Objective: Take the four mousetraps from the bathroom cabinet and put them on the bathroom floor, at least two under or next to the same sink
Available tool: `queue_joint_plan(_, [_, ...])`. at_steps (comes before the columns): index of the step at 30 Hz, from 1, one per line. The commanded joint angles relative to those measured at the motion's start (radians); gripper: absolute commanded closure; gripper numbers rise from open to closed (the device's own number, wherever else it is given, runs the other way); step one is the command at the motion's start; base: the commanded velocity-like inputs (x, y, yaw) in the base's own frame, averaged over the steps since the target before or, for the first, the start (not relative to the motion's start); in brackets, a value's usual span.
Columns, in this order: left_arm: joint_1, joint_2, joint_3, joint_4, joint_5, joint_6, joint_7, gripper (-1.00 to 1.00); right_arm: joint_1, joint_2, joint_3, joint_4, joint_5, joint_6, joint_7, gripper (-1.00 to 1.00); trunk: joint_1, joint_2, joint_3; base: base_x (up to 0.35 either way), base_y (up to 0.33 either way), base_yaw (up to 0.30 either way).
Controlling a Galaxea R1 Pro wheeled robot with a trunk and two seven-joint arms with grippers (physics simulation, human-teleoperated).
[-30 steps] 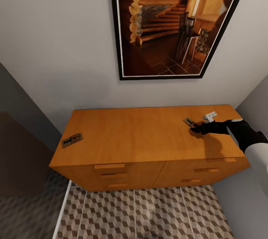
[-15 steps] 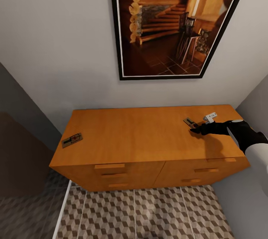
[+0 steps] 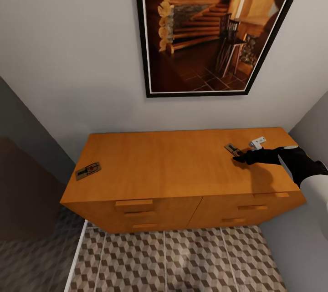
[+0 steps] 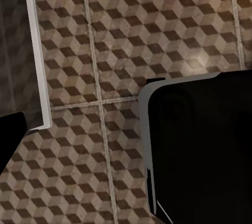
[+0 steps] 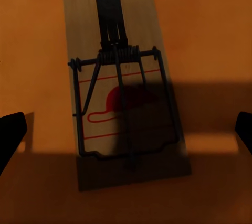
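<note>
On the orange cabinet (image 3: 182, 169) worktop below a framed picture (image 3: 214, 28), the right tool (image 3: 238, 158), fingers spread apart, hovers directly over a mousetrap (image 5: 123, 87) lying lengthwise between them, another mousetrap (image 3: 88, 170) far off.

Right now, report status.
Right gripper open, poised over mousetrap on cabinet. Second mousetrap at left end. Left gripper state unclear. Nothing blocking.

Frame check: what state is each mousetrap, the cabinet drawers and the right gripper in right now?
Mousetrap at the right gripper: flat on the cabinet top, not gripped.
Left-end mousetrap: flat on top, untouched.
Cabinet: visible drawers shut.
Right gripper: open, fingers either side of the trap.
</note>
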Motion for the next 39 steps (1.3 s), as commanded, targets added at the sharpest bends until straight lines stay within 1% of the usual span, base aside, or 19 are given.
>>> queue_joint_plan(1, [-0.002,0.000,-0.008,0.004,0.008,-0.006,-0.002,-1.00,0.001,0.000,0.006,0.013,0.006,0.005,0.003,-1.00,0.001,-0.001,-0.002,0.000,0.000,0.000])
queue_joint_plan(8, [-0.002,0.000,-0.008,0.004,0.008,-0.006,-0.002,-1.00,0.001,-0.001,0.005,0.012,0.006,0.002,0.002,-1.00,0.001,-0.001,-0.002,0.000,0.000,0.000])
queue_joint_plan(9, [-0.002,0.000,-0.008,0.004,0.008,-0.006,-0.002,-1.00,0.001,0.000,0.005,0.012,0.006,0.002,0.002,1.00,0.001,-0.001,-0.002,0.000,0.000,0.000])
queue_joint_plan(34, [-0.002,0.000,-0.008,0.004,0.008,-0.006,-0.002,-1.00,0.001,0.000,0.006,0.011,0.006,0.002,0.002,1.00,0.001,-0.001,-0.002,0.000,0.000,0.000])
queue_joint_plan(39, [-0.002,-0.001,-0.008,0.004,0.008,-0.006,-0.002,-1.00,0.001,0.000,0.005,-0.001,0.008,0.006,0.002,1.00,0.001,-0.001,-0.002,0.000,0.000,0.000])
